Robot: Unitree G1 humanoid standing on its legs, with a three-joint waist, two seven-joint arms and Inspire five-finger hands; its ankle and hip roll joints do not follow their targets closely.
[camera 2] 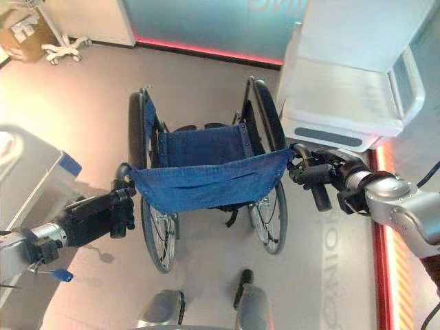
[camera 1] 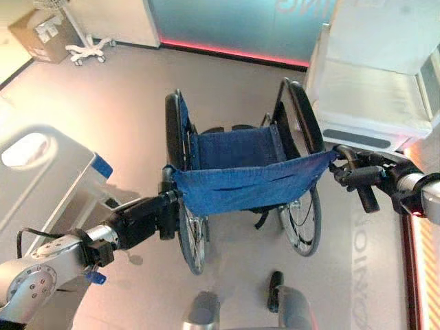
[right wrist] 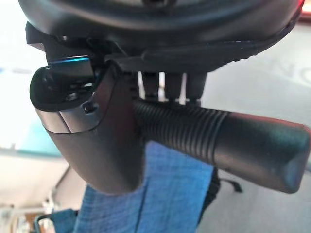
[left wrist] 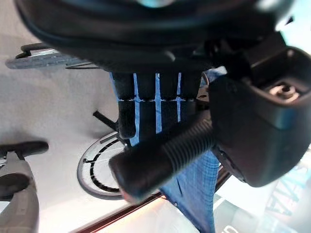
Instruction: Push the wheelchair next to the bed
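A wheelchair (camera 1: 240, 165) with a blue fabric seat and backrest stands in front of me, facing away. My left hand (camera 1: 148, 218) is curled round its left push handle (left wrist: 160, 158). On the other side my right hand (camera 1: 368, 177) is shut round the ribbed right push handle (right wrist: 218, 141). The bed (camera 1: 375, 89), white with a grey panel at its end, stands at the upper right, its corner just beyond the wheelchair's right armrest (camera 1: 306, 113).
A grey and white cabinet-like unit (camera 1: 48, 179) stands close at the left. A cardboard box (camera 1: 42, 34) and a wheeled stand base (camera 1: 89, 49) sit at the far left corner. A glass wall with a red floor strip (camera 1: 234, 51) runs along the back.
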